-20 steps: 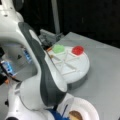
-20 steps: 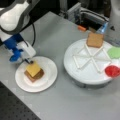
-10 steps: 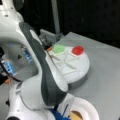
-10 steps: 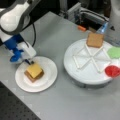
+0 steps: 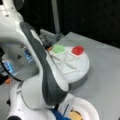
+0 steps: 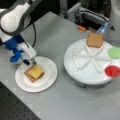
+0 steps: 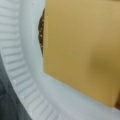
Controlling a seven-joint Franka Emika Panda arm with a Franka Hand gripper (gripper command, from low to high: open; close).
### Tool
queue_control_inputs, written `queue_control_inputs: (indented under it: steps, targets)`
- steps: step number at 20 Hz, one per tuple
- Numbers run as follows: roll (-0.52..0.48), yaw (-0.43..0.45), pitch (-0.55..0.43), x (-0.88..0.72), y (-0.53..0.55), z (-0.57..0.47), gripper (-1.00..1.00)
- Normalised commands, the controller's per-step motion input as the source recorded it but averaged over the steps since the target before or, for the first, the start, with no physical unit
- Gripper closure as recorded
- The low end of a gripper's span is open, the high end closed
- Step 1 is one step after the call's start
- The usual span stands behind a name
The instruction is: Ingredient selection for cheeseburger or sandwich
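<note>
Your claw (image 6: 31,61) hovers at white plate (image 6: 48,78) rim, just beside cheese-topped stack (image 6: 34,73); fingers apart; spare toast (image 6: 95,40) sits well apart from plate

Clearance, in a front view: bare grey table (image 6: 62,100) open between white plate (image 6: 36,74) and divided round tray (image 6: 88,61), and along the bottom edge. Gripper (image 6: 28,61) hangs at the plate's upper-left rim, just beside the cheese-topped stack (image 6: 34,73). Raised white dividers (image 6: 87,58) partition the tray. Dark equipment (image 6: 86,16) crowds the top.
</note>
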Motion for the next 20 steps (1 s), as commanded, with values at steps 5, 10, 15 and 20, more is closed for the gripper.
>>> queue_control_inputs:
  steps: [5,10,15,20]
  targets:
    - [-0.353,-0.048,-0.05,-0.31,0.28,0.09,-1.0]
    - [-0.415,-0.154,0.01,-0.4,0.42,0.22,-1.0]
    - [-0.496,-0.252,0.022,-0.45,0.65,0.27,-1.0]
    - [-0.586,-0.255,-0.002,-0.43,0.6,0.13,-1.0]
